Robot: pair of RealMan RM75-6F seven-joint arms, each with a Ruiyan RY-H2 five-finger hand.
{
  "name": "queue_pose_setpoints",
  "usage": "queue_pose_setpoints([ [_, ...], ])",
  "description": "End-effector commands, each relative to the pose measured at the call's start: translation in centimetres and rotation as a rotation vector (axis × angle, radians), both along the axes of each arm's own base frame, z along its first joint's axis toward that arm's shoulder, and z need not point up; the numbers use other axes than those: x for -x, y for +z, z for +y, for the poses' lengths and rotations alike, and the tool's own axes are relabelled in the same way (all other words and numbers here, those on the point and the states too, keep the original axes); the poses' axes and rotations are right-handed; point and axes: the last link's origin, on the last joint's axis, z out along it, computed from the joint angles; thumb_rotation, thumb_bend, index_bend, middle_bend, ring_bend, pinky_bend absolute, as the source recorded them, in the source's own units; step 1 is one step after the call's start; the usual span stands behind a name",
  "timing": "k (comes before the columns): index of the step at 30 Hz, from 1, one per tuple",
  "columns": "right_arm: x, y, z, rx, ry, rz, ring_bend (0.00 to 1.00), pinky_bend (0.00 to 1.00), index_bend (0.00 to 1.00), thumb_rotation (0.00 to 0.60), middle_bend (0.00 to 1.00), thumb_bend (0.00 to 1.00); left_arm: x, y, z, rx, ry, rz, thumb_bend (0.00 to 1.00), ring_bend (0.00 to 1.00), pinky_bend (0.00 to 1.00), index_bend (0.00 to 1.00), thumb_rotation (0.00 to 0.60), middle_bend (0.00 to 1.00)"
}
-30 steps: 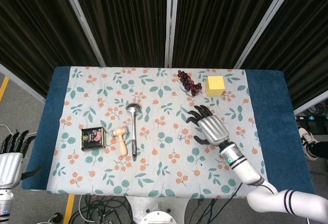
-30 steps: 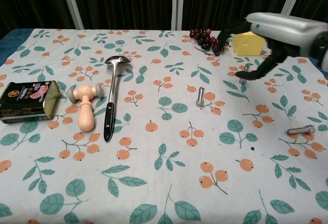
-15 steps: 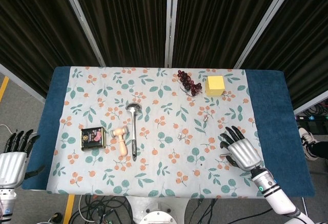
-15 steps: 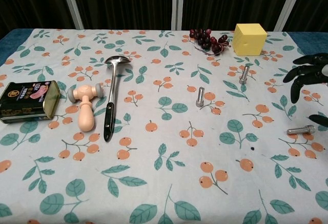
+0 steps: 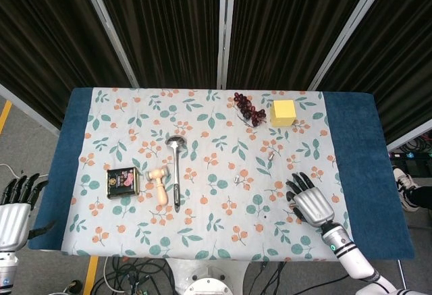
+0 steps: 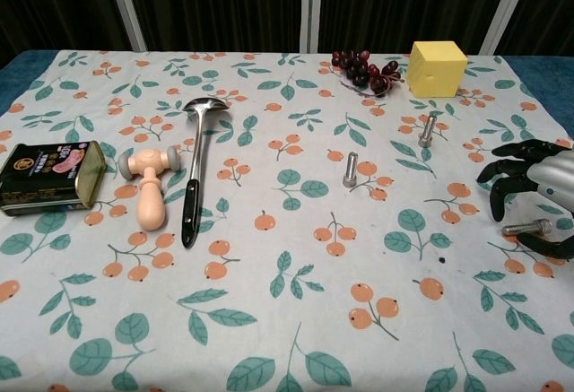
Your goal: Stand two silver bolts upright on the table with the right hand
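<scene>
Two silver bolts stand upright on the floral cloth: one [image 6: 428, 129] further back, one [image 6: 350, 169] nearer the middle; in the head view they show as the back bolt [image 5: 272, 154] and the middle bolt [image 5: 237, 179]. A third silver bolt [image 6: 527, 227] lies flat near the right edge. My right hand [image 6: 534, 187] hovers over it, fingers spread above it and the thumb in front of it, holding nothing. From above, the right hand [image 5: 310, 200] hides that bolt. My left hand [image 5: 12, 208] hangs open beside the table's left front corner.
A meat tin [image 6: 49, 174], a wooden mallet [image 6: 148, 181] and a ladle [image 6: 195, 168] lie on the left half. Dark grapes [image 6: 363, 67] and a yellow cube [image 6: 437, 67] sit at the back right. The blue table edge [image 5: 368, 173] runs close to my right hand.
My right hand left the back bolt standing, drew back toward the right front of the table, and has now shifted slightly inward over the lying bolt. The left hand stayed put.
</scene>
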Motion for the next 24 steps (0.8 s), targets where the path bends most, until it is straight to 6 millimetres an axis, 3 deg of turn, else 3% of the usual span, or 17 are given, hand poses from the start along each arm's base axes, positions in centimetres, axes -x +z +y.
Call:
queue_pose_setpoints([
  [1,0.1,-0.2,-0.1,-0.002,-0.01,-0.005,0.0,0.0,0.47,0.6,0.19,0.3,0.0,0.0,0.0,0.001,0.001,-0.002,0.0,0.01,0.0,0.17,0.6,0.06],
  [16,0.2,-0.4,-0.3,-0.008,-0.055,-0.032,0.0,0.0,0.51,0.6,0.2,0.32,0.1,0.0,0.0,-0.002,0.005,-0.001,0.0,0.01,0.0,0.17,0.6,0.06],
  [24,-0.1,1.0,-0.6,0.007,-0.18,-0.215,0.0,0.0,0.53,0.6,0.21,0.36,0.0,0.0,0.1,0.001,-0.002,0.001,0.0,0.01,0.0,0.17,0.6,0.06],
])
